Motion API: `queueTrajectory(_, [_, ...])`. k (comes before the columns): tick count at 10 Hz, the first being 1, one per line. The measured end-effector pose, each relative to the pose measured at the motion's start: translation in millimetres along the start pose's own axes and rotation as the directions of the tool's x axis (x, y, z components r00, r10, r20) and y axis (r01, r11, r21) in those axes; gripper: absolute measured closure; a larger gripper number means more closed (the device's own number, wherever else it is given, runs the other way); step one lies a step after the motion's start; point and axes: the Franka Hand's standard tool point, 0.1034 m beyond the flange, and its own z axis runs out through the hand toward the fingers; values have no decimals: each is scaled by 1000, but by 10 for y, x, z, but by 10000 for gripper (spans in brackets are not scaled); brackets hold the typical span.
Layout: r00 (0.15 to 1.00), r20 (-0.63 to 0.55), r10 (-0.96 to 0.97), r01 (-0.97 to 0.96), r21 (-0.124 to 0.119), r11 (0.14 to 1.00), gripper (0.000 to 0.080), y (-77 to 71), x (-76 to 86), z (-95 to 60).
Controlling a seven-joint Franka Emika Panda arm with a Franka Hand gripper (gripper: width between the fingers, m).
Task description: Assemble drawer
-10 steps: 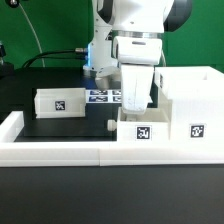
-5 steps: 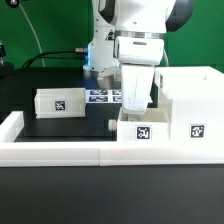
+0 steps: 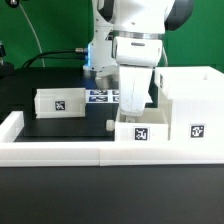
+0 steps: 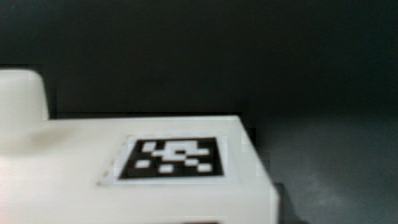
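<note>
The large boxy shell (image 3: 186,100) of the drawer stands at the exterior view's right, by the front border. One small tray (image 3: 143,130) with a tag sits against the shell's left side, its light knob (image 3: 110,125) pointing to the exterior view's left. My gripper (image 3: 135,106) is lowered straight onto this tray; its fingertips are hidden behind the tray's wall. The second small tray (image 3: 61,102) stands apart at the left. The wrist view shows a white tagged face (image 4: 175,158) very close, with dark mat behind it. No fingers show there.
Long low white border blocks run along the front (image 3: 70,150) and the left side (image 3: 10,125). The marker board (image 3: 103,96) lies flat behind the tray, near the robot's base. Cables run at the back left.
</note>
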Motion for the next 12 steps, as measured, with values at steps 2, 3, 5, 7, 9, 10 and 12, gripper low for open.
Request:
queueTrajectory(2, [1000, 0, -1, 1, 0, 1000, 757, 0, 3, -1])
queueTrajectory(3, [1000, 0, -2, 2, 0, 1000, 757, -1, 9, -1])
queueTrajectory(5, [1000, 0, -1, 1, 1, 1000, 757, 0, 1, 0])
queueTrajectory(7, [1000, 0, 0, 0, 1, 1000, 757, 0, -1, 0])
queueTrajectory(9, [1000, -1, -15, 15, -2, 1000, 757, 0, -8, 1])
queueTrajectory(10, [998, -6, -68, 68, -21, 997, 757, 5, -32, 6])
queueTrajectory(12, [993, -4, -114, 114, -27, 993, 757, 11, -67, 8])
